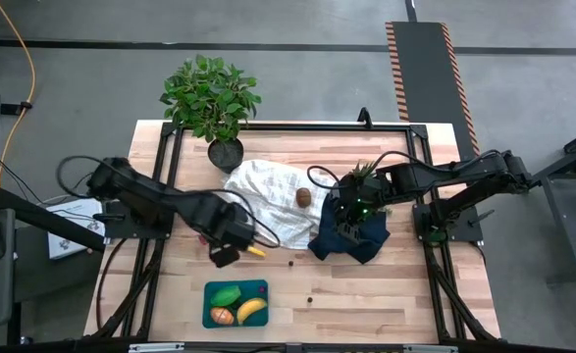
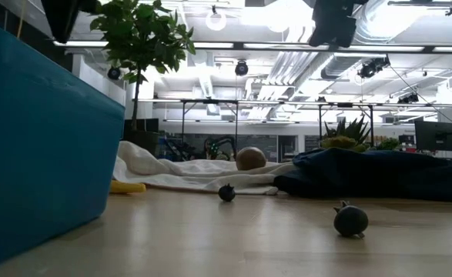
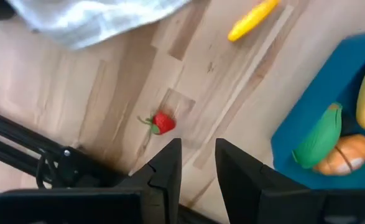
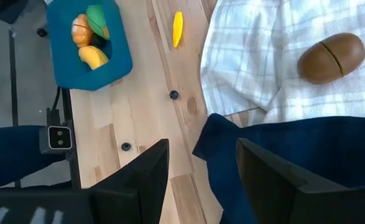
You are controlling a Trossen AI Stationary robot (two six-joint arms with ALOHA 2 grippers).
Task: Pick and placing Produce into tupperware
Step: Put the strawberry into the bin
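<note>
I count two cloths on the pale wooden slatted bench: one white checked cloth and one dark navy cloth, touching. One leafy potted plant stands at the far edge. One shallow teal rectangular tupperware sits near the front edge and holds three produce pieces: a green one, an orange one and a yellow banana. Loose: one brown kiwi-like ball on the white cloth, one small yellow piece, one tiny red piece, two dark bits. Beyond the bench lies grey floor. My left end effector hovers above the bench, narrow and empty, just short of the red piece. My right end effector, half open and empty, is over the navy cloth.
</note>
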